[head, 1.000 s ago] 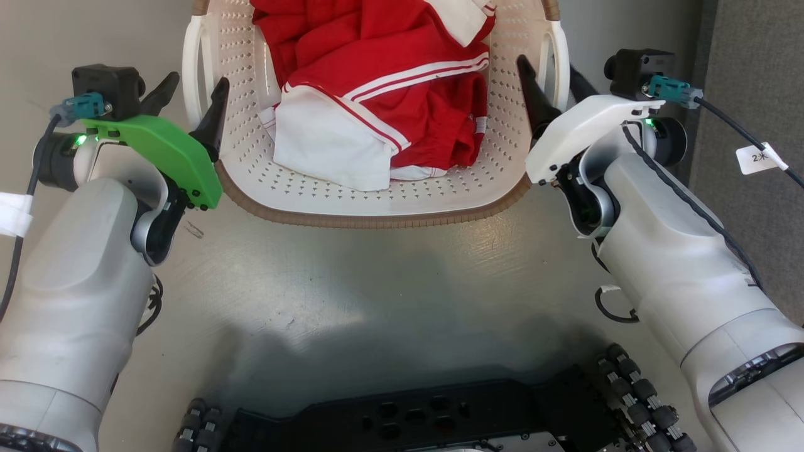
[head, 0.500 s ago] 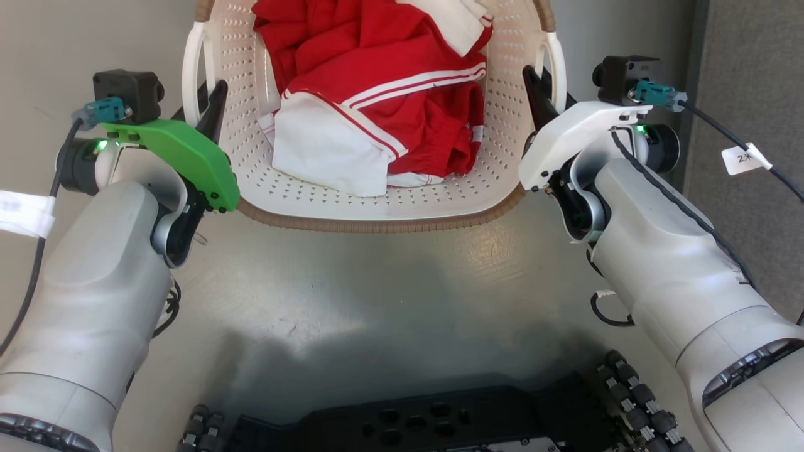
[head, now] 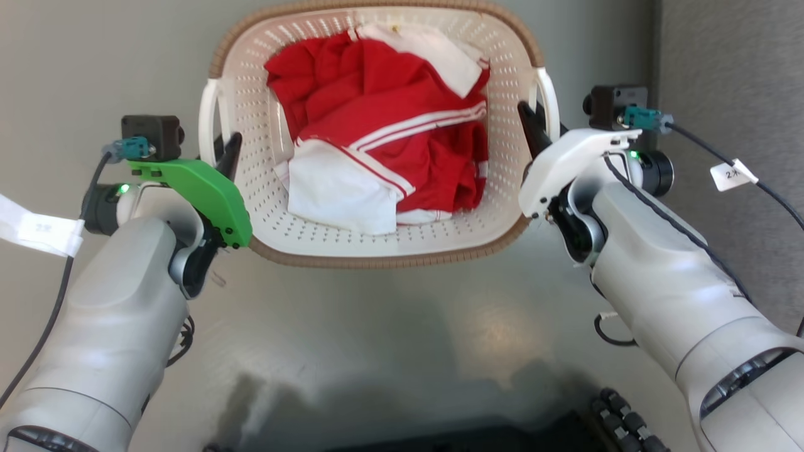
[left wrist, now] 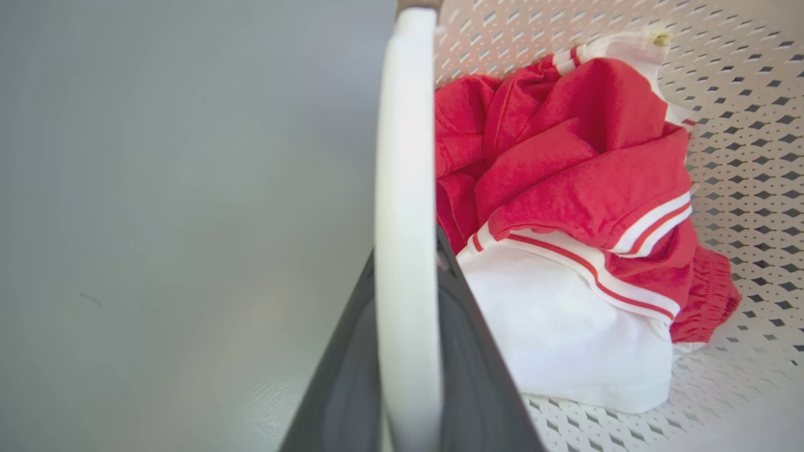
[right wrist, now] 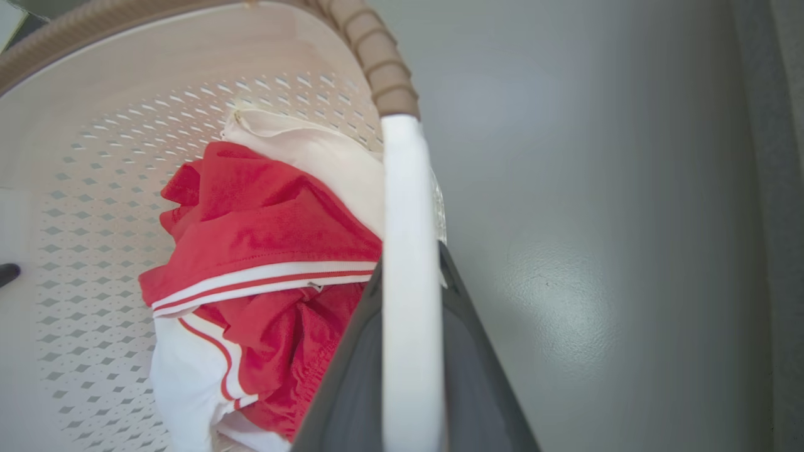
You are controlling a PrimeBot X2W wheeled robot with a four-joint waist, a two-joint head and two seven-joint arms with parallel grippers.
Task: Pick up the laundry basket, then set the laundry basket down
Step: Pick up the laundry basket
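left gripper clamps laundry basket handle | right gripper likewise | glossy grey floor | sofa right

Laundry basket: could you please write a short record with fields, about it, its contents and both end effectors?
object: laundry basket, cream, perforated, brown rim
contents: red-and-white clothes, crumpled inside
left side: left end effector shut on left handle
right side: right end effector shut on right handle
below: grey floor
lifted off floor: cannot tell
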